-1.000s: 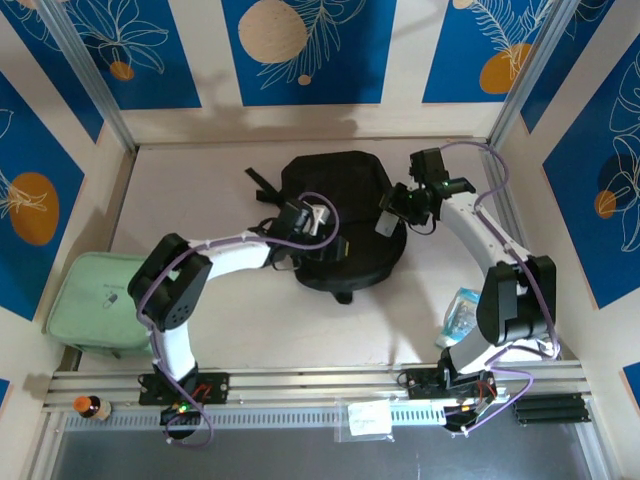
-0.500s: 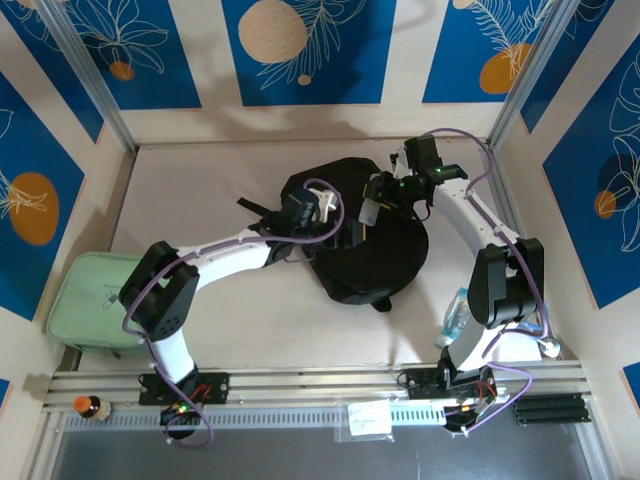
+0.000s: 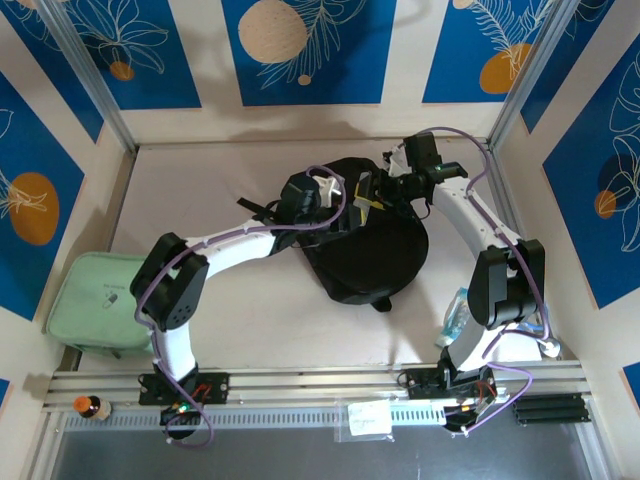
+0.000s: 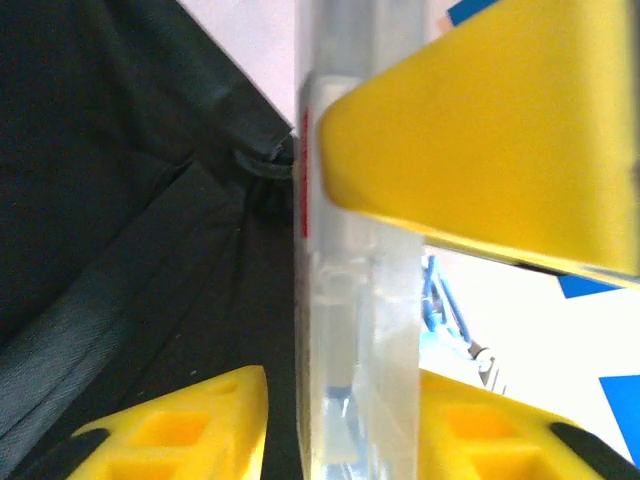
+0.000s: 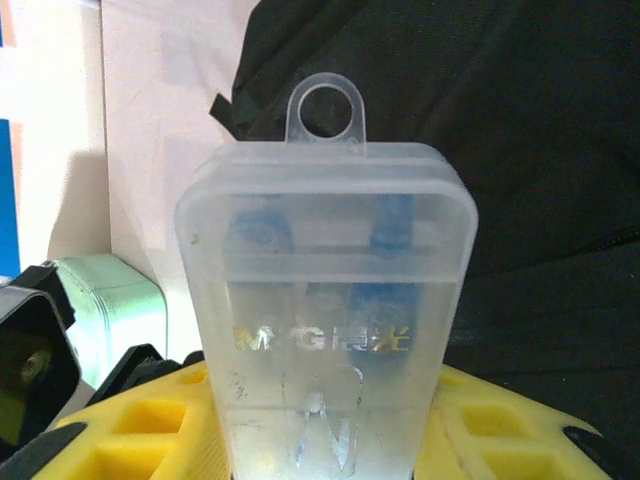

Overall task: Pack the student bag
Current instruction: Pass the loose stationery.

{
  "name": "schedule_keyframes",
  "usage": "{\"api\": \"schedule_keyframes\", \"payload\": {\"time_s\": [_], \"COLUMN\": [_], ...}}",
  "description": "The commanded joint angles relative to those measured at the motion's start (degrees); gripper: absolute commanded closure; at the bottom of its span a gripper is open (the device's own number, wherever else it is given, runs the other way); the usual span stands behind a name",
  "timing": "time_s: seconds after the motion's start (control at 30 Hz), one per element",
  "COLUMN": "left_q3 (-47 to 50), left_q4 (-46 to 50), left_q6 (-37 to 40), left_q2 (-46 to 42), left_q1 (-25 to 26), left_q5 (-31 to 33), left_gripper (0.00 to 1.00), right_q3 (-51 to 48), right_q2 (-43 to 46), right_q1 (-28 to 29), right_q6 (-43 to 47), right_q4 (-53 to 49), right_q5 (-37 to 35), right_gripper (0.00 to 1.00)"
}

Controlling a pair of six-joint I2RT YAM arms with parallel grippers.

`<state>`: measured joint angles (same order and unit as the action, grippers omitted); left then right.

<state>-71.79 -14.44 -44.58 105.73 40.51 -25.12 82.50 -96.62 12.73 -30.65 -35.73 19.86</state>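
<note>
Clear case (image 5: 325,280) pinched by right end effector (image 5: 325,425); left end effector (image 4: 340,430) astride, grip unclear

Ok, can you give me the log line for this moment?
right end effector: shut on clear case | left end effector: astride same case, grip unconfirmed | student bag: below both

Student bag (image 3: 375,255): large black backpack of soft fabric with a rounded outline, lying flat on the table at centre rear (slightly right of the middle), dark straps trailing from its left side.
</note>
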Motion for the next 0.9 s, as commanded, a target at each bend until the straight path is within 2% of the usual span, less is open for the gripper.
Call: {"api": "schedule_keyframes", "payload": {"time_s": [0.0, 0.07, 0.1, 0.2, 0.3, 0.47, 0.6, 0.87], "left_q3": [-0.7, -0.3, 0.0, 1.8, 4.7, 9.9, 12.4, 14.1], "left_q4": [-0.6, -1.5, -2.2, -5.4, -11.5, -24.1, -28.7, -38.2], "left_q6": [-0.8, -1.7, -2.4, -5.7, -11.6, -23.9, -30.0, -39.2], "left_q2": [-0.1, -0.6, -0.8, -1.8, -3.3, -5.9, -7.4, -6.4], "left_q1": [-0.6, -0.7, -0.6, -0.8, -1.2, -1.6, -1.6, -1.6], "left_q5": [0.5, 0.3, 0.2, -0.5, -1.2, -0.6, 1.2, 1.0], "left_gripper": [0.80, 0.88, 0.90, 0.91, 0.90, 0.90, 0.90, 0.91], "right_q3": [1.7, 1.0, 0.4, -3.0, -9.0, -19.5, -24.1, -24.4], "right_q2": [1.4, 1.7, 2.0, 4.5, 8.2, 12.1, 12.7, 9.6], "right_q1": [0.2, 0.0, -0.2, -1.3, -3.0, -4.7, -4.6, -3.3], "right_q6": [-1.0, -1.6, -2.0, -5.3, -10.8, -22.8, -29.3, -35.3], "right_q4": [-0.8, 0.4, 1.3, 6.9, 16.0, 33.1, 42.5, 50.9], "right_q5": [5.3, 6.0, 6.4, 8.0, 11.2, 16.5, 17.7, 20.3], "right_gripper": [0.59, 0.55, 0.50, 0.27, 0.18, 0.16, 0.19, 0.37]}}
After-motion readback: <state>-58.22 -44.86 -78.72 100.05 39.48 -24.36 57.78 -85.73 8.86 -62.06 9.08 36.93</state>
